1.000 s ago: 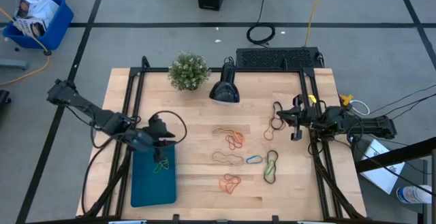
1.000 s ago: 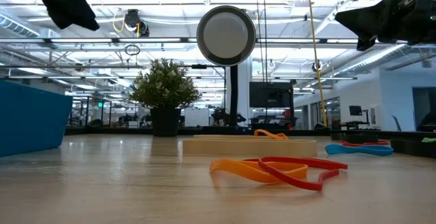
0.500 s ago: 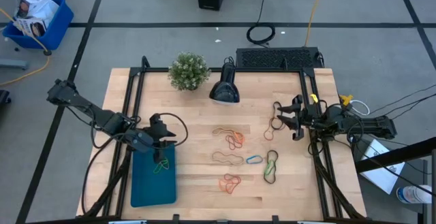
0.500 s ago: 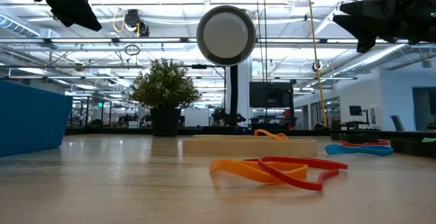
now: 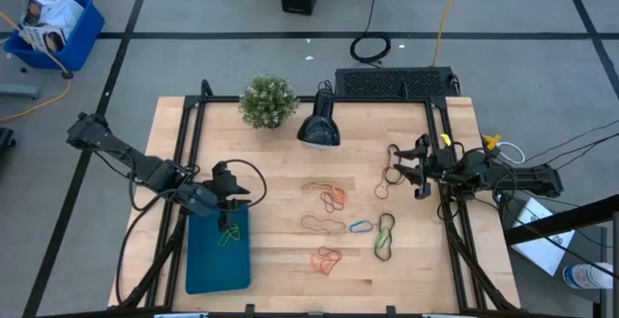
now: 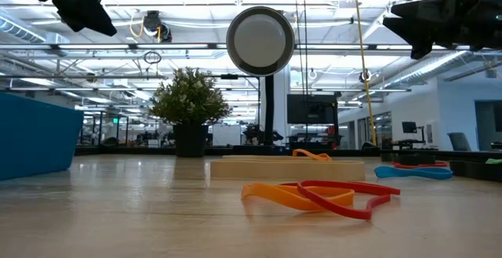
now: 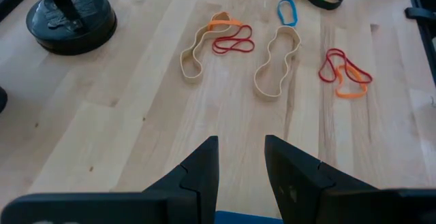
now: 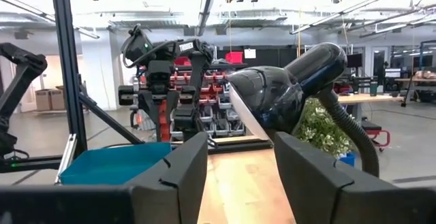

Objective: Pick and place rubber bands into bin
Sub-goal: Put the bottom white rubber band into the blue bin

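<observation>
Both end effectors hang above the tabletop with fingers parted and nothing between them.

The left end effector [image 5: 228,185] hovers over the far end of the bin [image 5: 205,260], its fingers [image 7: 204,173] narrowly apart and empty. A green band [image 5: 230,235] lies in the bin, which sits at the tabletop's [image 5: 280,154] near left. The right end effector [image 5: 410,168] is at the right side, raised, beside the dark bands [image 5: 390,166]; its fingers [image 8: 178,173] stand part open with nothing gripped. Loose bands lie between the arms: an orange and tan cluster [image 5: 329,195], a tan loop [image 5: 322,225], a blue one [image 5: 361,227], a green and dark pair [image 5: 385,237] and an orange and red tangle [image 5: 327,259]. A lamp [image 5: 317,127] and a plant [image 5: 268,101] stand at the far edge.
</observation>
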Robot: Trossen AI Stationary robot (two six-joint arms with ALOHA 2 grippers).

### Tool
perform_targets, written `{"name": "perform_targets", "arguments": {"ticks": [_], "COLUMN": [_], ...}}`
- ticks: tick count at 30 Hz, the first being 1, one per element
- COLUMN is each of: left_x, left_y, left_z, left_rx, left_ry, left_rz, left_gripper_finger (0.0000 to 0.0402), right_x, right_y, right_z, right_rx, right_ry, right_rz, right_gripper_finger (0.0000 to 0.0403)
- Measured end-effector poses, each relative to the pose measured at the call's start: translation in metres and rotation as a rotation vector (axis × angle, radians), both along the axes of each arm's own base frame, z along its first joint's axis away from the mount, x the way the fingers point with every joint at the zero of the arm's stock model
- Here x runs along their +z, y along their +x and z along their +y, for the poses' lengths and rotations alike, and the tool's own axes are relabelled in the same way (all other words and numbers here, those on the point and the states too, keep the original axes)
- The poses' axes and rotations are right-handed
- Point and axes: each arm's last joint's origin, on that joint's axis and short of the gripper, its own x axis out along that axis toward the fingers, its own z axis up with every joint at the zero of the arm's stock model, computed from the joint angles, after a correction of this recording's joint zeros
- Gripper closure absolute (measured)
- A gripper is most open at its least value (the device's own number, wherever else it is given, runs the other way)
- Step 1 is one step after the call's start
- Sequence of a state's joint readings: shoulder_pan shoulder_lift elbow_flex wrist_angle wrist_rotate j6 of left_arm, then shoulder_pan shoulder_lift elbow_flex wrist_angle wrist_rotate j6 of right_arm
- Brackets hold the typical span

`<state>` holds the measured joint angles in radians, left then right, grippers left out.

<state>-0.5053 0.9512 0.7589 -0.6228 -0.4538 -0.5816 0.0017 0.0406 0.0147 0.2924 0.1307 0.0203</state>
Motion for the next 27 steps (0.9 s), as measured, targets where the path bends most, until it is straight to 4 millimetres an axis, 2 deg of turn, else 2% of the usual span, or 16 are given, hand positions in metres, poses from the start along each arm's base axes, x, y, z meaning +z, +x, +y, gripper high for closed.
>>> {"name": "perform_targets", "arguments": {"ticks": [7, 15, 22, 27], "left_x": [0.000, 0.007, 0.005, -0.009], "left_y": [0.000, 0.008, 0.044, 0.077], "left_z": [0.000, -0.004, -0.010, -0.004], "left_rx": [-0.013, -0.049, -0.246, -0.340], "left_ry": [0.015, 0.013, 0.191, 0.145], "left_rz": [0.002, -0.093, -0.198, -0.230], "left_gripper_finger": [0.0275, 0.0275, 0.0275, 0.0275], "right_x": [0.003, -0.004, -0.008, -0.009], "right_y": [0.000, 0.008, 0.013, 0.014], "right_z": [0.000, 0.000, -0.002, -0.002], "right_rx": [-0.004, -0.014, -0.069, -0.066], "right_ry": [-0.009, -0.047, -0.048, -0.043], "right_rz": [-0.025, 0.079, 0.136, 0.146], "right_gripper_finger": [0.0239, 0.0238, 0.0238, 0.0238]}}
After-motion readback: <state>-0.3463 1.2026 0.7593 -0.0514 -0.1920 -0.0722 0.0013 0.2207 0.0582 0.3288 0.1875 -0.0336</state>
